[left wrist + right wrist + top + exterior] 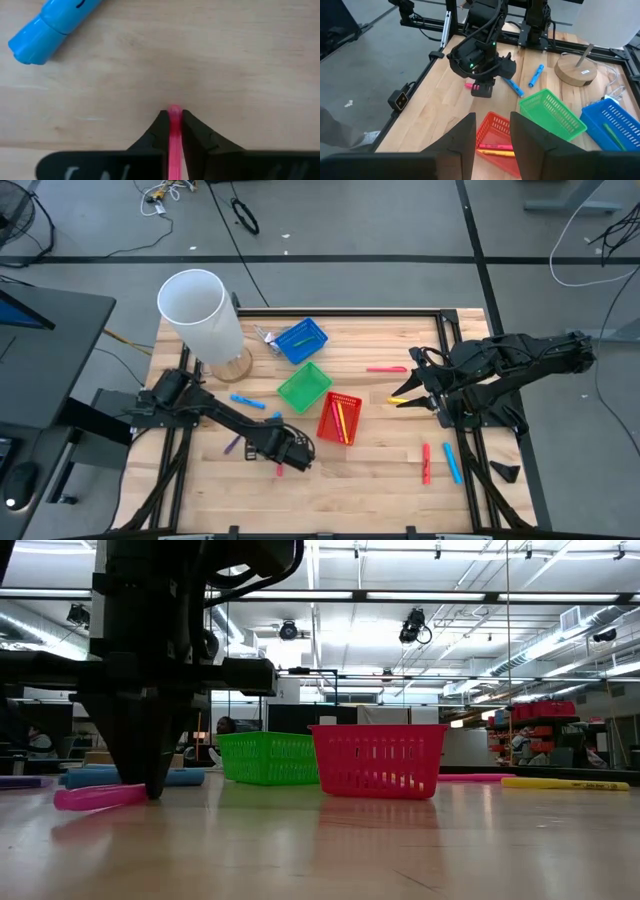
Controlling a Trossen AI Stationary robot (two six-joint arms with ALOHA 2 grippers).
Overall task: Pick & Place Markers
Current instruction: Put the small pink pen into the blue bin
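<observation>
My left gripper [171,120] is pinched tight on a pink marker [174,150] lying on the surface [380,470]. Red basket [338,418] holds a few; most markers remain scattered. Right gripper [492,131] waits, part-open and empty.

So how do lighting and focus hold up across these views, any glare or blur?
High view: even light, soft shadows. Low view: ceiling lights glare, the table mirrors the red basket, and the left gripper is a dark silhouette on the pink marker. Left wrist view: the blue marker looks soft. Right wrist view: its own fingers blur.
</observation>
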